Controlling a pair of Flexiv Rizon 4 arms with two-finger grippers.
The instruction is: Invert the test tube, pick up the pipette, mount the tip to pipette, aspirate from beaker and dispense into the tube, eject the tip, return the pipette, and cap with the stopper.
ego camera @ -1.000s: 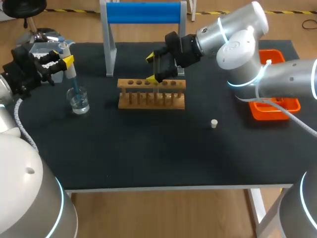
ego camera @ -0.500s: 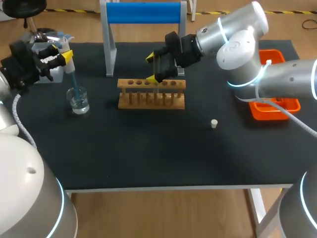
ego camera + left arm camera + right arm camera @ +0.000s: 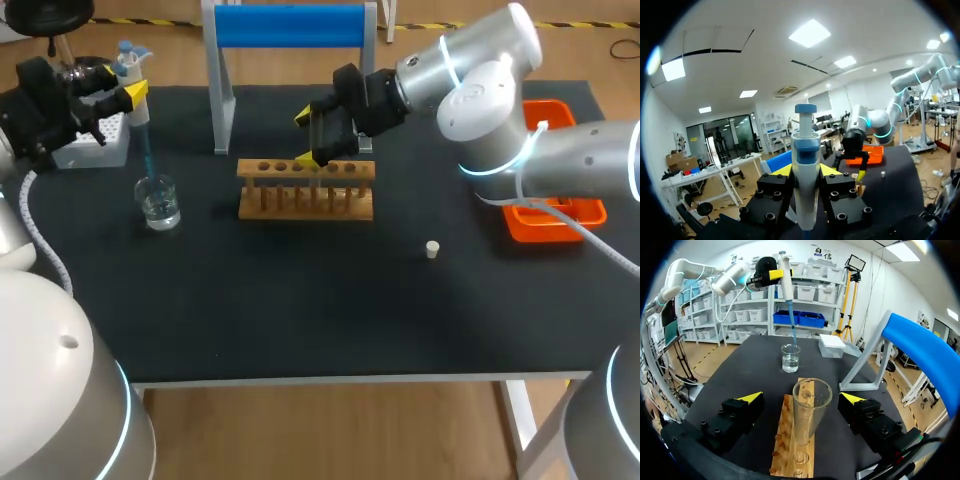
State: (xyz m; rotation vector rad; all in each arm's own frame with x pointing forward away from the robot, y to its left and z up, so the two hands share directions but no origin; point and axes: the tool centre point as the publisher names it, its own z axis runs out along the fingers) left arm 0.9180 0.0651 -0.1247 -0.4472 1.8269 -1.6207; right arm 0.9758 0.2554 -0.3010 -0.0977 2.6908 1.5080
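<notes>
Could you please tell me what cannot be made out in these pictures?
Liquid in the pipette tip: too thin in the head view; cut off by the left wrist view's edge.
Orange tray contents: mostly covered by the right arm in the head view.
Test tube fill: the right gripper hides it in the head view; clear glass unreadable in the right wrist view.

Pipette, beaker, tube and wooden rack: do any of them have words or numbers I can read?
None to read. The pipette, the beaker, the test tube and the wooden rack show no letters, numbers or signs that can be made out in these views.
</notes>
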